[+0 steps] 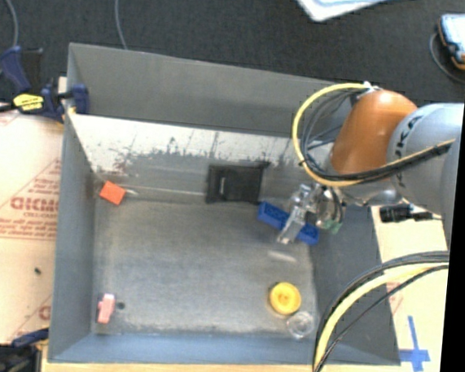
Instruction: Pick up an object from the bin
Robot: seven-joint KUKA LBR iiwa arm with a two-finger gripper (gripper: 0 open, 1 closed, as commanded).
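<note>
Blue plastic piece (271,215): lying on the floor of the bin (183,103) at its right side, close under the back wall, its long axis running from upper left down to lower right. It is showing as an elongated, angular item, with one end sticking out to the left of the gripper (294,228) and the other end to its right.

Handling, by judgement: it is looking like hard moulded plastic, so it is likely light, stiff and not fragile. Its smooth faces may be somewhat slippery against metal. The best hold is probably across the narrow width at mid-length, where the weight is balancing and the piece is least likely to swing.

Tool: the gripper is hanging directly over the middle of the blue piece, reaching in from the right. Whether it is spread or pressed together cannot be told, nor whether it is touching the piece.

Neighbours: a black flat box (235,185) is leaning at the back wall, just to the left of the blue piece. A yellow round disc (285,297) and a small clear item (299,322) are lying nearer the front right corner. An orange block (113,193) and a pink piece (106,308) are sitting well apart on the left.
</note>
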